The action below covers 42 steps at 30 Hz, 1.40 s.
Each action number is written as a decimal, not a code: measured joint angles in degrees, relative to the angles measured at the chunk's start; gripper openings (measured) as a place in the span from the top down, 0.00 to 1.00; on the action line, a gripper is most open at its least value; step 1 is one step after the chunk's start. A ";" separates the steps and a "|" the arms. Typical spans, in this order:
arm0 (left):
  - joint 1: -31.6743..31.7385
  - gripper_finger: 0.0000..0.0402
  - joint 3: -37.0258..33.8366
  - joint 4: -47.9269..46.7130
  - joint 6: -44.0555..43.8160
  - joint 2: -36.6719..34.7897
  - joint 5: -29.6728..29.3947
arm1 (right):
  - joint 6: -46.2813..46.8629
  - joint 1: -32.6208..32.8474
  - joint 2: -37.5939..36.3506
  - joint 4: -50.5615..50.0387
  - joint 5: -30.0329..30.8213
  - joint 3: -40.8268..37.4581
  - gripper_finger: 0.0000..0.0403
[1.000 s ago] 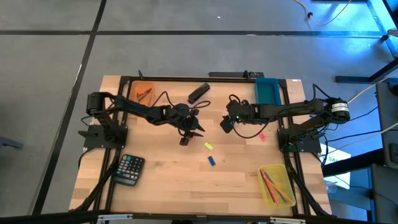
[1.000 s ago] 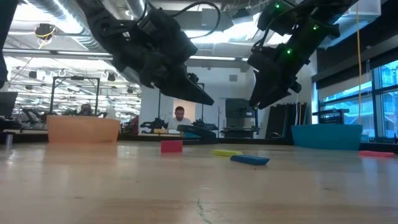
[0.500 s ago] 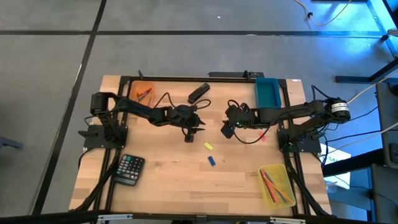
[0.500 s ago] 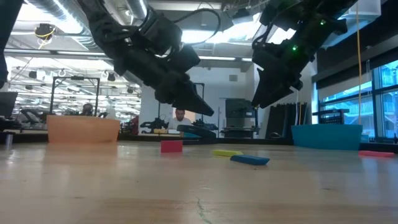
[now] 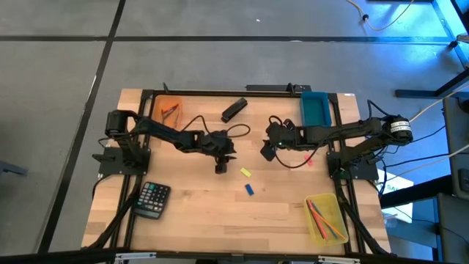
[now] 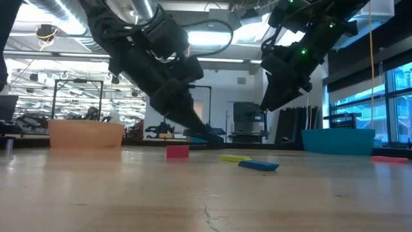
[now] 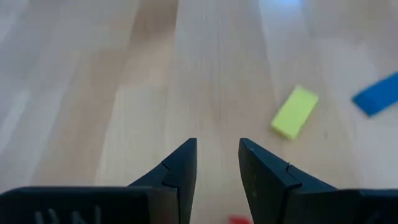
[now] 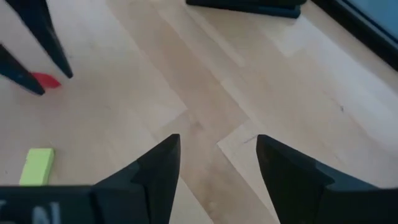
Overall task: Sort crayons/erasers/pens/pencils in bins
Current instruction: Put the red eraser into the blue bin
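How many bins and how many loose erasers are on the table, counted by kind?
Bins: 3 (orange bin, teal bin, yellow bin)
Erasers: 4 (yellow eraser, blue eraser, red eraser, pink eraser)
Total: 7

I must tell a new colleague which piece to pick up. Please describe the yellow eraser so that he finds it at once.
Start from the wooden table and go to its middle, just in front of the left gripper. There lie two small blocks: the yellow eraser is the one nearer that gripper. Its neighbour, the blue eraser, lies closer to the front edge.
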 joint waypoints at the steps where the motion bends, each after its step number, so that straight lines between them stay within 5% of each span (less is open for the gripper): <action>1: -0.42 0.72 0.00 -1.11 -0.05 0.00 -0.91 | -0.80 0.00 0.00 0.17 0.02 0.00 0.47; 12: -4.79 0.72 0.02 -5.90 -9.45 -0.52 -4.68 | -15.78 0.00 0.00 9.55 0.29 0.02 0.47; 22: -6.76 0.72 0.02 -12.78 -23.19 -6.14 -15.63 | -16.39 -0.01 -0.04 14.90 0.37 0.04 0.47; 29: -8.80 0.72 0.00 -14.60 -33.46 -5.99 -16.64 | -26.47 -2.13 -0.04 23.20 3.83 0.04 0.47; 38: -13.42 0.72 -0.24 -16.43 -40.83 -4.44 -28.23 | -22.48 -2.34 -0.04 22.54 -0.20 0.04 0.47; 42: -15.57 0.72 -0.15 -16.28 -43.19 -3.81 -28.85 | -20.42 -1.27 -0.04 20.39 -0.21 0.04 0.47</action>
